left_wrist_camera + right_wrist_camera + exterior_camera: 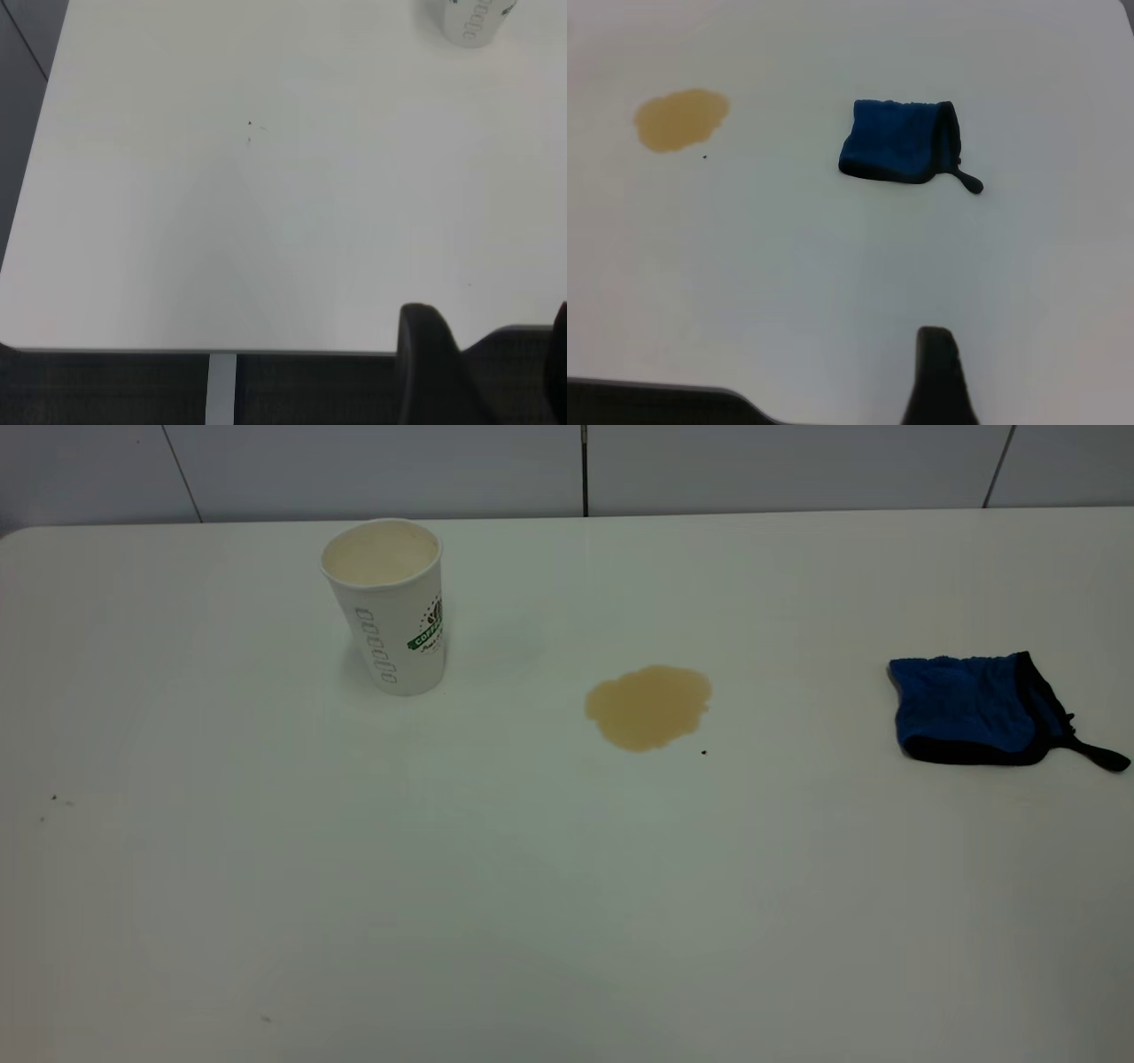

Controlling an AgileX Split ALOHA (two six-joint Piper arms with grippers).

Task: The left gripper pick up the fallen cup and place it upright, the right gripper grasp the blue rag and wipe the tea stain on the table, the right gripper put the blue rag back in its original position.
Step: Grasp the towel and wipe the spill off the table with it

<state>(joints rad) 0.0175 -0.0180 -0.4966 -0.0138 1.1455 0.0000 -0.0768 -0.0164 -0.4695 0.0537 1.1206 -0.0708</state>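
Paper cup [387,607] upright on table [532,886], tea stain [648,707] unwiped, blue rag [970,708] far right (untouched). Left gripper [483,372] fingers spread; right gripper [939,376] state: can't tell.

Smooth white paper cup [387,607], soft nubby cloth blue rag [970,707], smooth matt table [567,886]

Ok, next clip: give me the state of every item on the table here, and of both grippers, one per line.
cup: upright, mouth up, standing alone on the table, nothing gripping it.
tea stain: unwiped, a light brown puddle between cup and rag.
blue rag: lying flat at the table's right side, not held, apart from the stain.
left gripper: back at the table's near edge, holding nothing.
right gripper: back from the rag, holding nothing.
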